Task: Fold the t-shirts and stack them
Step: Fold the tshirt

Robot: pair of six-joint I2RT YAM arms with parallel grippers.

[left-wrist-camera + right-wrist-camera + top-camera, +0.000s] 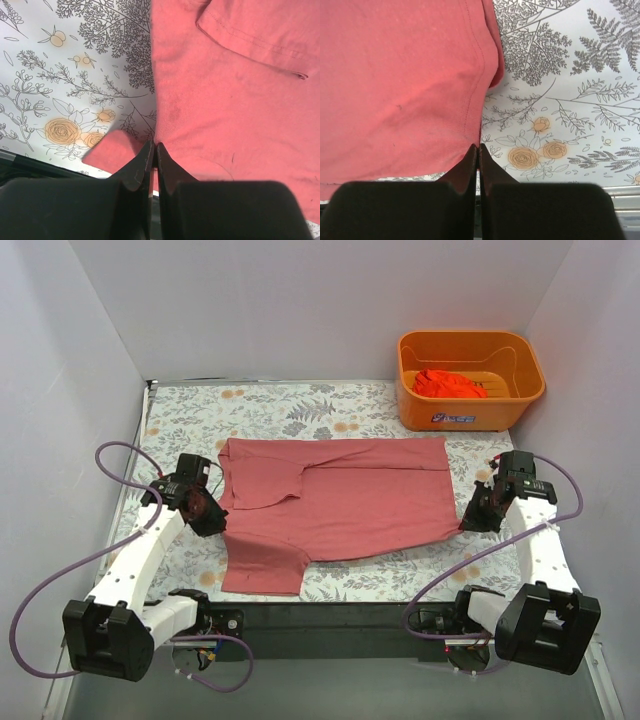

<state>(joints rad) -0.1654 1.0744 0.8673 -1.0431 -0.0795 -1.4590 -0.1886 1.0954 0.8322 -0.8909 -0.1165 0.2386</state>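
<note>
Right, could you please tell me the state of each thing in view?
pink-red t-shirt: spread flat, one side folded over
orange-red t-shirt: crumpled in the basket
basket: upright, holding that shirt
left gripper: shut on the pink-red t-shirt's edge
right gripper: shut on its hem

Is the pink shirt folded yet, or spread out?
Mostly spread: the pink shirt lies flat across the table, only the far sleeve side folded over the body; the near sleeve sticks out.
</note>
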